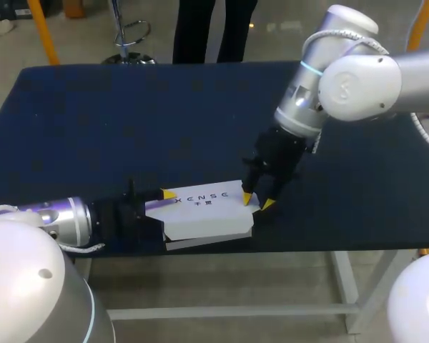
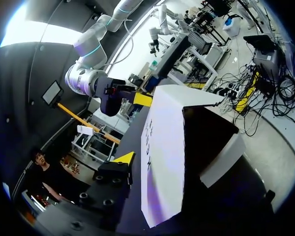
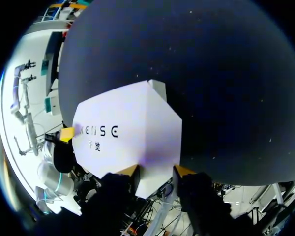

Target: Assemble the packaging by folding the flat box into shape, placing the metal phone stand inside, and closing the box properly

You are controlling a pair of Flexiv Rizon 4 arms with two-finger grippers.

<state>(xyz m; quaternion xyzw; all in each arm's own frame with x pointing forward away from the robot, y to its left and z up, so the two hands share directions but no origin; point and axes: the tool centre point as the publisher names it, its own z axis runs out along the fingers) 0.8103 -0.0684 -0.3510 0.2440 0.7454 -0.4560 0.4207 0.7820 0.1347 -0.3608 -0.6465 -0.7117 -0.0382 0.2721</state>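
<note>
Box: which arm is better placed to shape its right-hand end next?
Right. The right claw sits at that end of the box, from above; the left claw is at the opposite end.

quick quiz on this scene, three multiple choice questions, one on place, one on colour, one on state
1. Where on the table is the box?
A by the near edge
B by the far edge
C at the far left corner

2. What colour is the table top?
A red
B dark blue
C white

3. Which way does the box's printed face point?
A up
B down
C toward the far edge

Answers:
1 A, it lies along the near edge between the left tool and the right tool.
2 B, dark blue all over.
3 A, the head view shows the print from above.
</note>
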